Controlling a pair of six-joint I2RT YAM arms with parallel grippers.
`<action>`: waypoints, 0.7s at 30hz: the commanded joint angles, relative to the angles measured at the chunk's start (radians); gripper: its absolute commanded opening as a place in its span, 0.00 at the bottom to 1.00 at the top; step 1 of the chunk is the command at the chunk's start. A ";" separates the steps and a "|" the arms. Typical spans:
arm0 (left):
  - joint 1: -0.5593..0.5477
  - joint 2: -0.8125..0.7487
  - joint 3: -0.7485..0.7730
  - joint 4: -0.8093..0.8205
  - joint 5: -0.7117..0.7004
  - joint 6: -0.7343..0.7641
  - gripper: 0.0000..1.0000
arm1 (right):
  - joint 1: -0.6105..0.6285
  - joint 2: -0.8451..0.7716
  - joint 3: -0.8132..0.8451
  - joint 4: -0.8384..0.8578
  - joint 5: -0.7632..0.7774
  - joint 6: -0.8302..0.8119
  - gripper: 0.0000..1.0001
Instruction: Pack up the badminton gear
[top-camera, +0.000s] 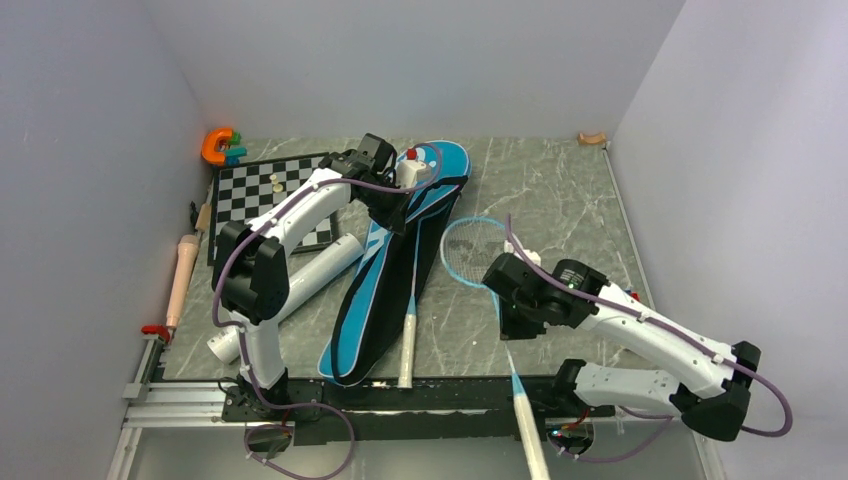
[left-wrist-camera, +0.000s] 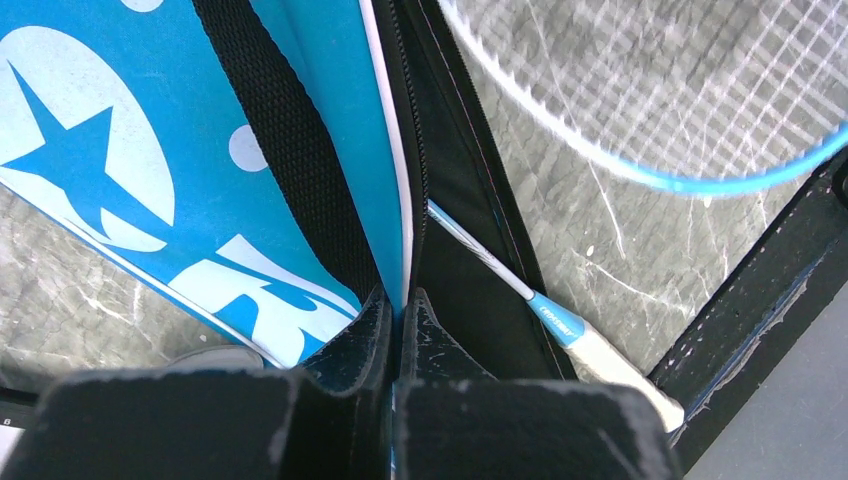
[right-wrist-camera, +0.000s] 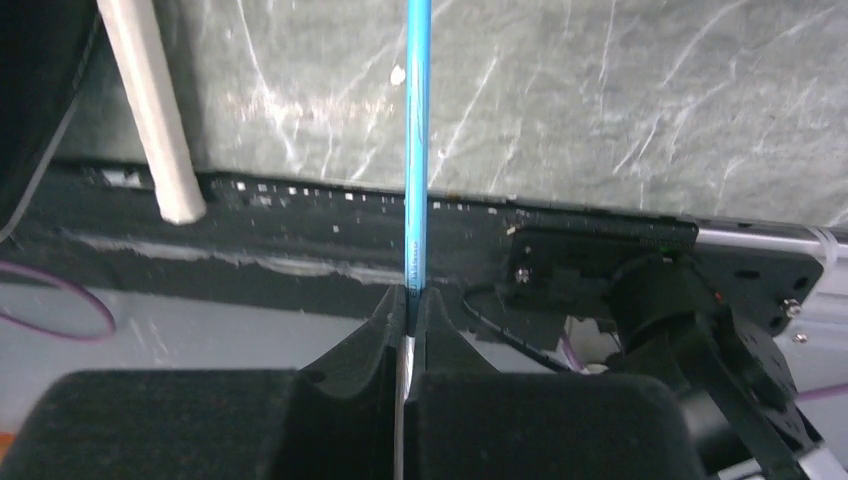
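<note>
A long pale-grey tube (top-camera: 300, 283) is laid on the grey marbled table (top-camera: 570, 200) at the left, just beside the blue racket-shaped fabric bag (top-camera: 385, 290). The bag's open edge is pinched between the closed fingers of the left gripper (left-wrist-camera: 403, 300). A white-handled racket (top-camera: 408, 340) is lodged in the bag, its handle protruding. Further right, the shaft of a light-blue-framed racket (top-camera: 474, 250) is clamped by the closed right gripper (right-wrist-camera: 410, 300).

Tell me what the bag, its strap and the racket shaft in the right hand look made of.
The bag looks like smooth printed synthetic fabric with a slight sheen. Its strap is black webbing, the coarse weave showing. The racket shaft is a glossy blue painted tube, metal or composite; cannot tell which.
</note>
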 joint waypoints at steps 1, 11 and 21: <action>0.005 -0.030 0.020 0.036 -0.005 -0.015 0.00 | 0.128 0.027 0.090 -0.141 0.027 0.119 0.00; 0.005 -0.030 0.019 0.026 0.002 -0.009 0.00 | 0.335 0.186 0.216 -0.214 0.157 0.204 0.00; 0.005 -0.027 0.022 0.022 0.006 -0.007 0.00 | 0.364 0.054 0.266 -0.217 0.191 0.269 0.00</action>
